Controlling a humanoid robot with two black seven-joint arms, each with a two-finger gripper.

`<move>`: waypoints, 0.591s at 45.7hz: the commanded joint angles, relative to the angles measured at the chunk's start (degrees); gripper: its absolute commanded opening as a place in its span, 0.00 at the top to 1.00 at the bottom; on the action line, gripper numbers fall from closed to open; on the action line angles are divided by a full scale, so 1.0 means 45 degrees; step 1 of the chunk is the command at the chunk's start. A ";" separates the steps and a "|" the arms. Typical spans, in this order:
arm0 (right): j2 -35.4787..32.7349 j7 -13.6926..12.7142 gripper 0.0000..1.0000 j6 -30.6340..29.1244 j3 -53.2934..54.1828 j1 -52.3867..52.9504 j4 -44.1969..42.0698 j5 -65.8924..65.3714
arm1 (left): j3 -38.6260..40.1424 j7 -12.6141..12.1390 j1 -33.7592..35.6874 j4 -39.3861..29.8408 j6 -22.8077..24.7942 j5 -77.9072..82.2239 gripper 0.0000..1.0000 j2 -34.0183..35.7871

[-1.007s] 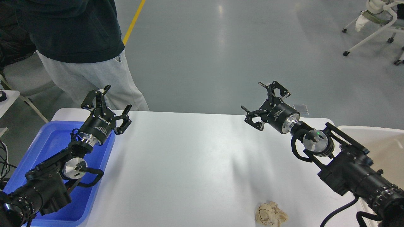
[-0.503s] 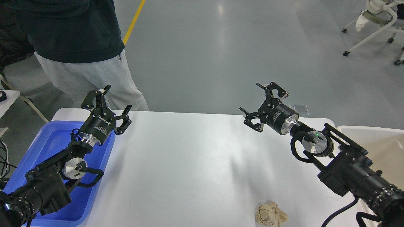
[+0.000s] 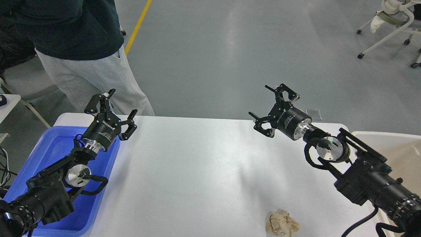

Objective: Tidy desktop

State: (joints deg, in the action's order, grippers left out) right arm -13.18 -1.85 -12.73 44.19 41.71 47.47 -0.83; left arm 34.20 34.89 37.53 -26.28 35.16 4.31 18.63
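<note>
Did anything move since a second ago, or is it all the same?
A little. The right gripper drifted slightly up and left, still open and empty. The person at the far left corner shifted a bit to the left. The left gripper stayed open over the blue tray, and the crumpled paper lies untouched on the desktop.

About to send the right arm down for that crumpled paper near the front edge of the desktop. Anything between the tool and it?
Nothing visible. The right tool hangs open above bare desktop, and the crumpled paper lies alone nearer me.
</note>
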 commanded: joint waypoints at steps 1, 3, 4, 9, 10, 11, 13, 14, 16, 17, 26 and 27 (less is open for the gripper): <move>-0.0215 0.0000 0.00 0.0016 0.0004 -0.0031 0.0310 -0.0187 | -0.0001 0.0000 0.0000 0.0000 0.0000 -0.0001 0.00 0.0000; -0.0234 0.0000 0.00 -0.0004 0.0004 -0.0089 0.0368 -0.0206 | -0.0001 0.0000 0.0000 0.0000 0.0000 -0.0001 0.00 0.0000; -0.0234 0.0000 0.00 -0.0004 0.0004 -0.0148 0.0445 -0.0206 | -0.0001 0.0000 0.0000 0.0000 0.0000 -0.0001 0.00 0.0000; -0.0371 0.0000 0.00 0.0015 0.0004 -0.0421 0.0953 -0.0635 | -0.0001 0.0000 0.0000 0.0000 0.0000 -0.0001 0.00 0.0000; -0.0390 0.0000 0.00 0.0035 0.0023 -0.0441 0.1051 -0.0732 | -0.0001 0.0000 0.0000 0.0000 0.0000 -0.0001 0.00 0.0000; -0.0429 0.0000 0.00 0.0054 0.0023 -0.0461 0.1148 -0.0830 | -0.0001 0.0000 0.0000 0.0000 0.0000 -0.0001 0.00 0.0000; -0.0449 0.0000 0.00 0.0074 0.0023 -0.0500 0.1305 -0.1006 | -0.0001 0.0000 0.0000 0.0000 0.0000 -0.0001 0.00 0.0000; -0.0469 0.0000 0.00 0.0093 0.0004 -0.0539 0.1402 -0.1084 | -0.0001 0.0000 0.0000 0.0000 0.0000 -0.0001 0.00 0.0000; -0.0527 0.0000 0.00 0.0132 0.0004 -0.0694 0.1617 -0.1318 | -0.0001 -0.0019 0.0000 0.0000 0.0000 -0.0001 0.00 0.0000; -0.0585 0.0000 0.00 0.0152 -0.0016 -0.0773 0.1734 -0.1474 | -0.0001 -0.0019 0.0000 0.0000 0.0000 -0.0001 0.00 0.0000; -0.1406 0.0000 0.00 0.0133 -0.0249 -0.1242 0.2379 -0.2686 | -0.0001 -0.0019 0.0000 0.0000 0.0019 -0.0001 0.00 0.0000; -0.1503 0.0000 0.00 0.0152 -0.0366 -0.1242 0.2457 -0.2725 | -0.0001 -0.0019 0.0000 0.0000 0.0019 -0.0001 0.00 0.0000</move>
State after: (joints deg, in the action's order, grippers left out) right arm -16.48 -1.85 -12.24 44.09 38.21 54.93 -8.08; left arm 34.19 34.81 37.53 -26.28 35.16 4.31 18.63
